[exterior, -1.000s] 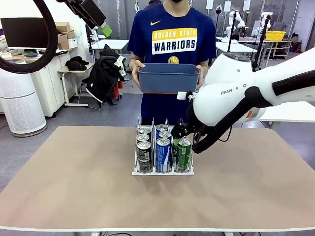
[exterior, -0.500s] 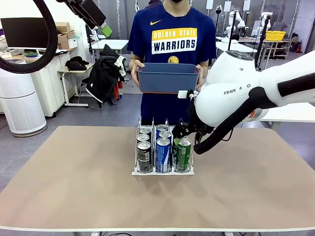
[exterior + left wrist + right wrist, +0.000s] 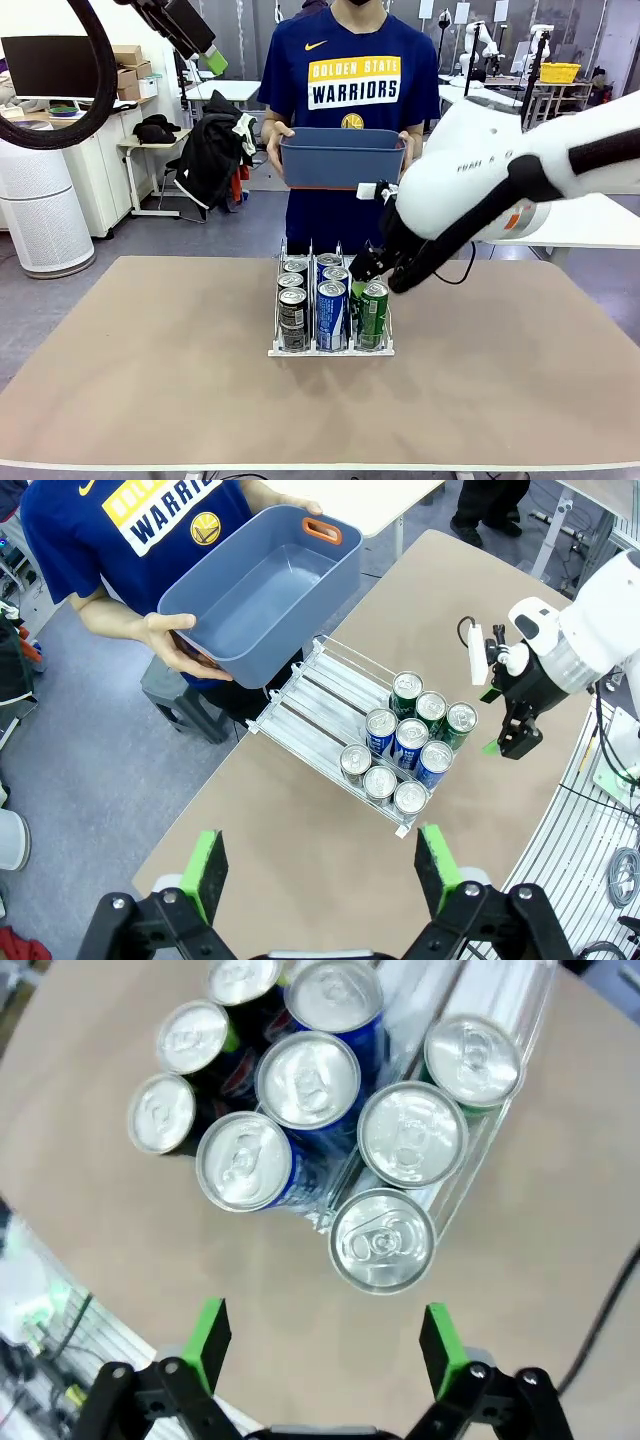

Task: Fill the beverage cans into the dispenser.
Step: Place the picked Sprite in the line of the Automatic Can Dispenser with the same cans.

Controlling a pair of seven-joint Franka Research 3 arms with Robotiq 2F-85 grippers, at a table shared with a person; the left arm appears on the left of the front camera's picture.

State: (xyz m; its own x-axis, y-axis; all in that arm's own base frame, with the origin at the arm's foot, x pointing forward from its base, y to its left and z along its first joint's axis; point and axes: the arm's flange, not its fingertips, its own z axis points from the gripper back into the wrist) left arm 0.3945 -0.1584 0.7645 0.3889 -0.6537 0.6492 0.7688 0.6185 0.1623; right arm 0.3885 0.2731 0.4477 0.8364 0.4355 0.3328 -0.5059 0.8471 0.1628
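The dispenser [image 3: 330, 351] stands mid-table with several beverage cans in its three lanes: black/silver ones [image 3: 292, 305] on the left, blue [image 3: 331, 312] in the middle, green [image 3: 373, 313] on the right. My right gripper [image 3: 365, 268] hovers open just behind and above the green cans, holding nothing. From its wrist I look down on silver can tops [image 3: 310, 1080] and the green can nearest me [image 3: 382, 1240], with the right gripper [image 3: 325, 1345] open above the tabletop. My left gripper [image 3: 212, 60] is raised high at the far left, and the left gripper [image 3: 322, 870] stands open and empty off to the side of the dispenser [image 3: 300, 700].
A person at the table's far side holds an empty blue-grey bin [image 3: 343, 157] in both hands, also seen as the bin [image 3: 255, 590] from above. The tan tabletop [image 3: 150, 380] spreads wide to the left, right and front of the rack.
My right arm's elbow has risen and swung up, while its gripper stays open near the back of the green cans. The left arm, the cans and the bin have not moved.
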